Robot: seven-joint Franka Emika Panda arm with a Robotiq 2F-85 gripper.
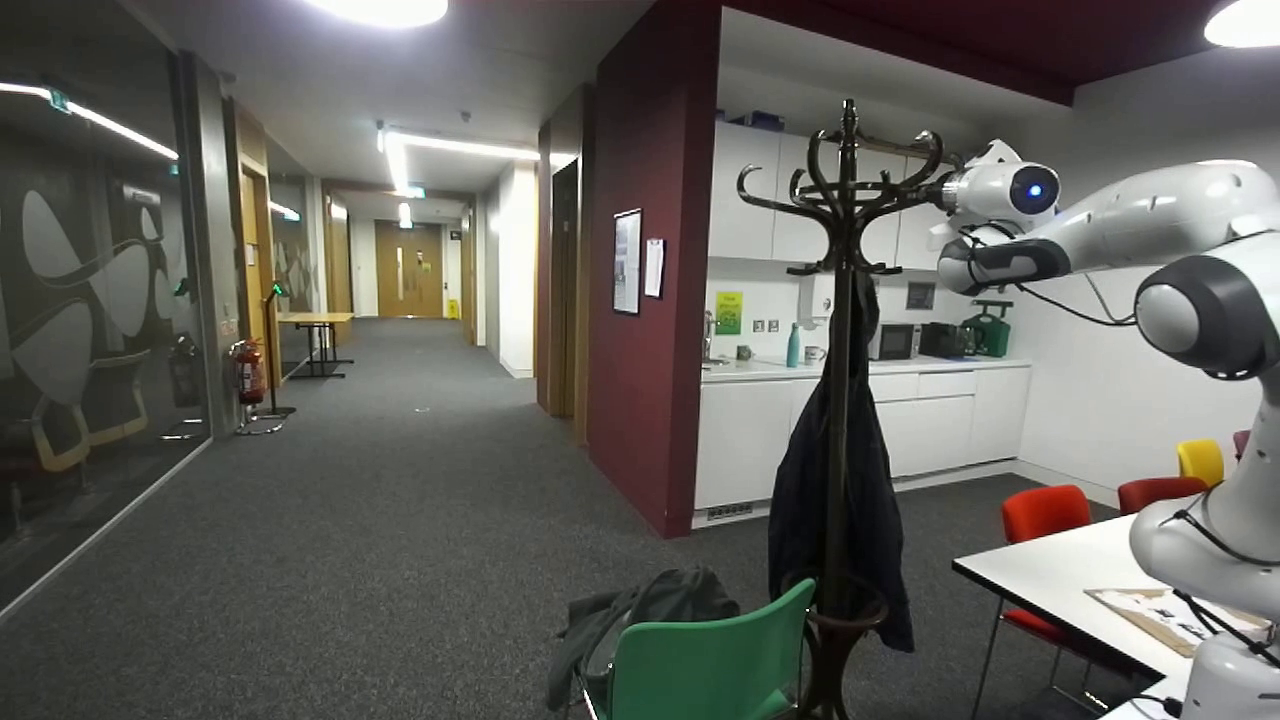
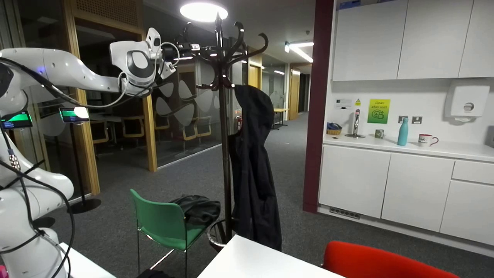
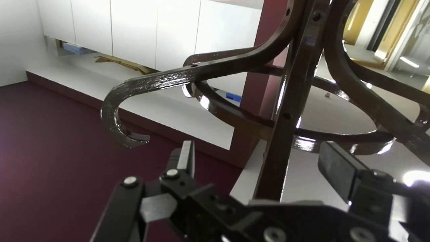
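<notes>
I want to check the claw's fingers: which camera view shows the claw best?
The wrist view: the claw is close up, its fingers spread, with part of the coat stand appearing between them. Both exterior views show the claw small and dark near the coat stand's top, its opening hard to judge.

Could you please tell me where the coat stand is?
In both exterior views, the coat stand is right of the green chair; the wrist view shows the gripper at its hooked top.
</notes>
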